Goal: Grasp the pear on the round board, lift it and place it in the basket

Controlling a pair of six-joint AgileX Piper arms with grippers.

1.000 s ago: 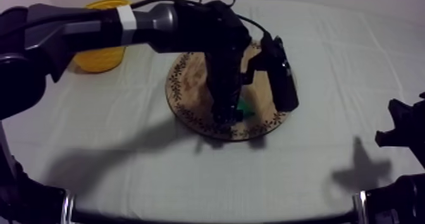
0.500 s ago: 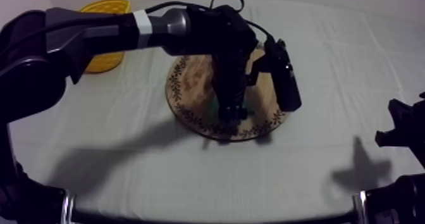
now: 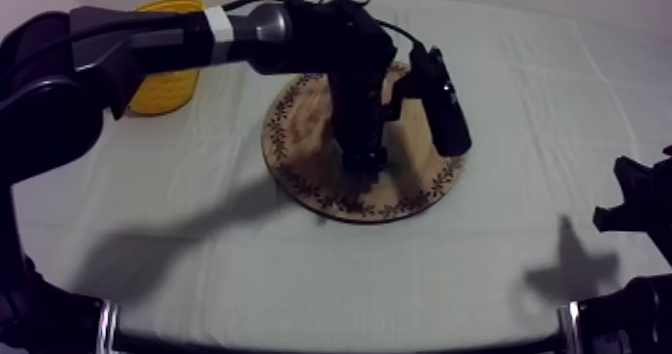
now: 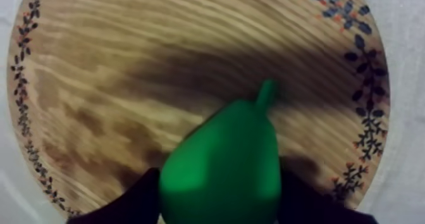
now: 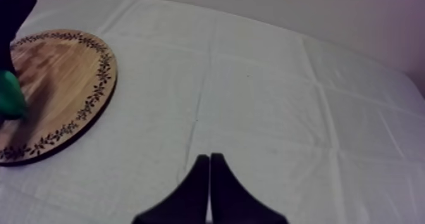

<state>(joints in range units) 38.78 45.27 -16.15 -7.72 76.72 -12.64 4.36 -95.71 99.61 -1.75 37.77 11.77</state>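
Pear (image 4: 221, 169), smooth green, pinched by left jaws over grained wooden board (image 4: 126, 81), right jaws pressed together

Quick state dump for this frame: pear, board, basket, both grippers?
left gripper: shut on the pear, over the wooden board.
pear: on its side between the fingers; lifted or not, cannot tell.
right gripper: shut on nothing, over the cloth.
wooden board: flat on the cloth.
yellow basket: upright, inside hidden.
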